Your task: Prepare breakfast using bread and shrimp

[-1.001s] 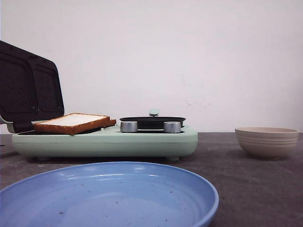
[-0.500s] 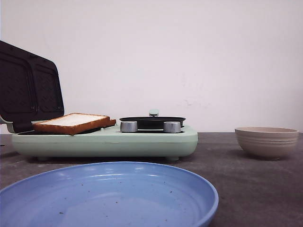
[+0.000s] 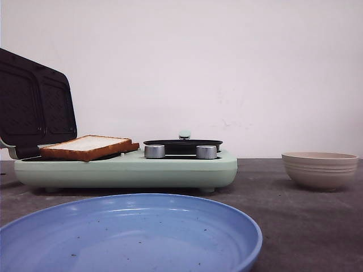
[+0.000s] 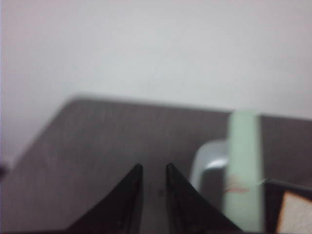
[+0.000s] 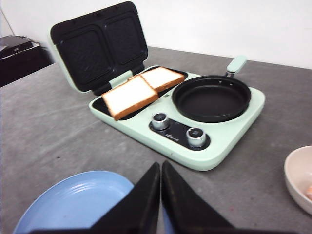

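Two slices of bread lie in the open sandwich press half of the mint-green breakfast maker, one farther back and the nearer one tilted, its front edge propped over the rim. In the front view the tilted slice shows as a wedge rising toward the black ribbed lid, which stands open behind it. The bread is well apart from both pincers. The right gripper hangs above the table on the near side of the appliance, between the blue plate and the appliance's front wall; its two black fingers are a thin slit apart, with nothing between them. The left gripper is off beyond the lid end of the appliance, its fingers narrowly parted with only a thin slit of table showing, and empty. A corner of bread shows at the edge of that blurred view, beside the green lid edge and its pale handle.

A small orange-pink patch, possibly the shrimp, sits inside the beige bowl at the frame edge, too cut off to be sure. The bowl stands to the right of the appliance, well apart from the right gripper.

By count: two bread slices, one black frying pan on the appliance's right half, two silver knobs on its front panel, one blue plate, one bowl.
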